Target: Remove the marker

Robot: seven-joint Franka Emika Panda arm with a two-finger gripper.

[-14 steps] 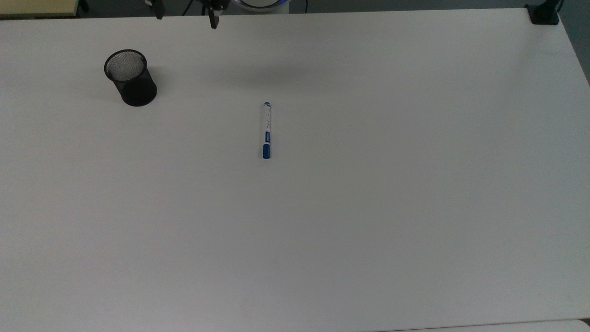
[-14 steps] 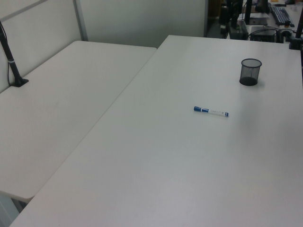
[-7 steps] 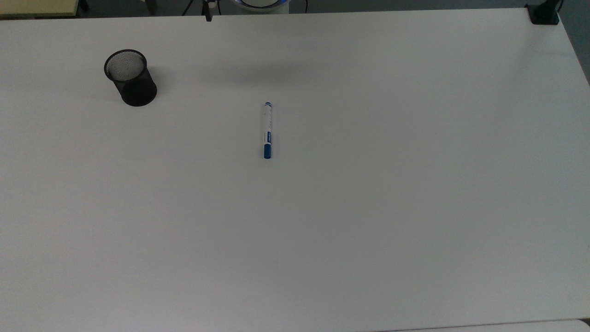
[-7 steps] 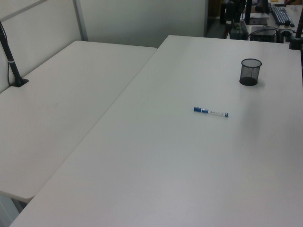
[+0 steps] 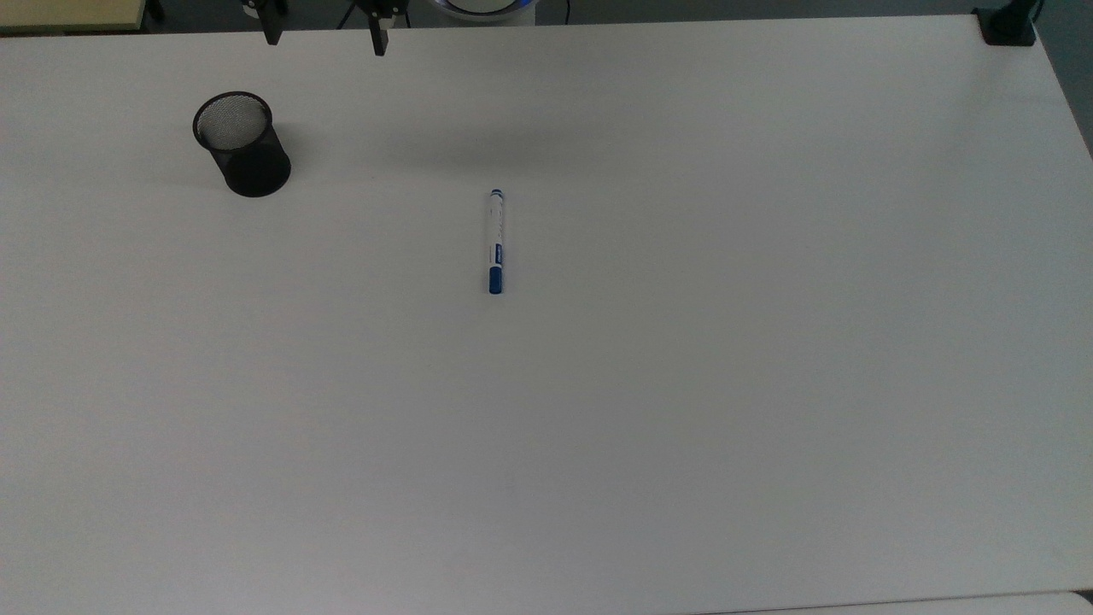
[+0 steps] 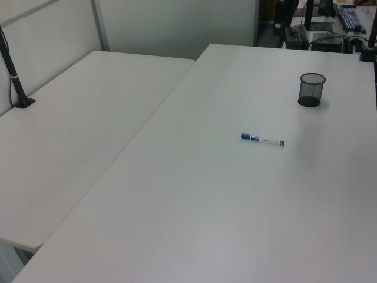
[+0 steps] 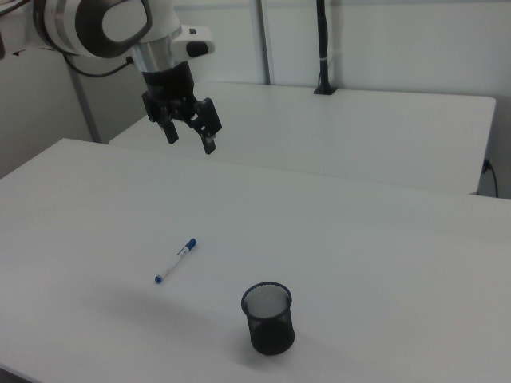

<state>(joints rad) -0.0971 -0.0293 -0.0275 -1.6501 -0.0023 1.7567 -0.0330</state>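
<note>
The black mesh cup [image 7: 268, 318] stands upright on the white table [image 7: 383, 263], and through its open mouth there is only bare mesh, nothing inside. Up in the air hangs the gripper [image 7: 190, 137], fingers spread wide apart, gripping nothing and touching nothing; in the top view its two dark fingertips [image 5: 376, 41] poke in at the upper edge of the table [image 5: 683, 384], well apart from each other. The marker [image 7: 176, 261] lies flat on the tabletop well below the gripper and nearer the camera in the right view, blue cap end pointing away from that camera. The cup sits farther from the gripper than the marker does, off toward the right view's right and front. In the top view the marker [image 5: 495, 242] rests lengthwise below the fingertips, and the cup [image 5: 242, 143] stands below and to the top view's left of them. In the left view the marker [image 6: 262, 139] lies well apart from the cup [image 6: 311, 89].
</note>
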